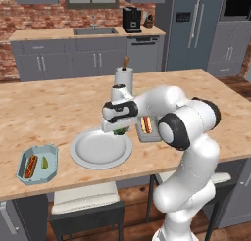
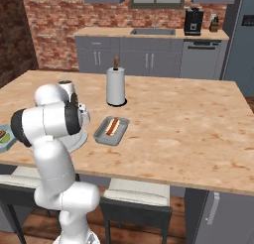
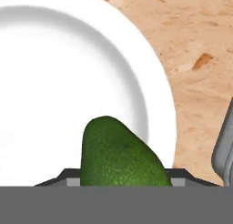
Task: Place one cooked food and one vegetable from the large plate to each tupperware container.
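- Large plate sits on the wooden tabletop near its front edge, between the two trays; its surface shows bare in the left base view.
- Light blue tray lies to the plate's left, near the tabletop's front left corner. It holds a hot dog and a small pale green piece, side by side.
- Grey tray lies just beside the plate's right rim. It holds one hot dog, set lengthwise.
- Gripper hangs above the right part of the plate, between plate centre and grey tray, clear of the surface.
- Jaws are closed on a dark green avocado. In the hand view the avocado rises from the bottom, its pebbled skin plain to see, with the white plate behind and below it.
- Hand view: a grey edge of the grey tray stands at the right border, apart from the plate rim, with bare wood between.
- Paper towel roll stands upright on the tabletop behind the grey tray, well apart from it.
- Background: grey cabinets, a sink and a coffee machine along the brick wall.
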### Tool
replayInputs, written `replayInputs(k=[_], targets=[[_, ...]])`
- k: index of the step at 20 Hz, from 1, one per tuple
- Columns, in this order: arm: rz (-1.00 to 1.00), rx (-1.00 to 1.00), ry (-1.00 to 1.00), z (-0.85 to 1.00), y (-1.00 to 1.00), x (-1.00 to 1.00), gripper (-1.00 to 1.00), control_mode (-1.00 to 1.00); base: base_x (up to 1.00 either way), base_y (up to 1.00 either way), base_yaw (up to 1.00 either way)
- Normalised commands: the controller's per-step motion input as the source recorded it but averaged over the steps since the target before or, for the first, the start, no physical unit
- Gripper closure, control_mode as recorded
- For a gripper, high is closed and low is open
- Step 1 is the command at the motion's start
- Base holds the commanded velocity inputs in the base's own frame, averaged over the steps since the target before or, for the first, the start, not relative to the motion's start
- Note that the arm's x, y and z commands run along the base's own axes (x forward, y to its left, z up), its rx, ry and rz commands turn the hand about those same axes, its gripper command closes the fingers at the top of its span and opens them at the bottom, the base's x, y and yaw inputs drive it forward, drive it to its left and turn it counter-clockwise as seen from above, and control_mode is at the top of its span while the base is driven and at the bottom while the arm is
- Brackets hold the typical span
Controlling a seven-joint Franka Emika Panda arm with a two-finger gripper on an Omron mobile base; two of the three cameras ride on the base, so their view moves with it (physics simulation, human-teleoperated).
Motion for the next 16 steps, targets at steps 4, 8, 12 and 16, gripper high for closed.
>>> replayInputs(k=[4, 8, 12, 16], targets=[[0.0, -0.03, -0.1, 0.62, -0.86, -0.25, 1.0, -1.0, 0.0, 0.0, 0.0], [0.0, 0.0, -0.06, 0.18, -1.0, -0.04, 1.0, -1.0, 0.0, 0.0, 0.0], [0.03, 0.0, 0.0, 0.0, -0.93, 0.01, 1.0, -1.0, 0.0, 0.0, 0.0], [0.09, 0.0, 0.0, -0.01, -0.49, 0.29, 1.0, -1.0, 0.0, 0.0, 0.0]])
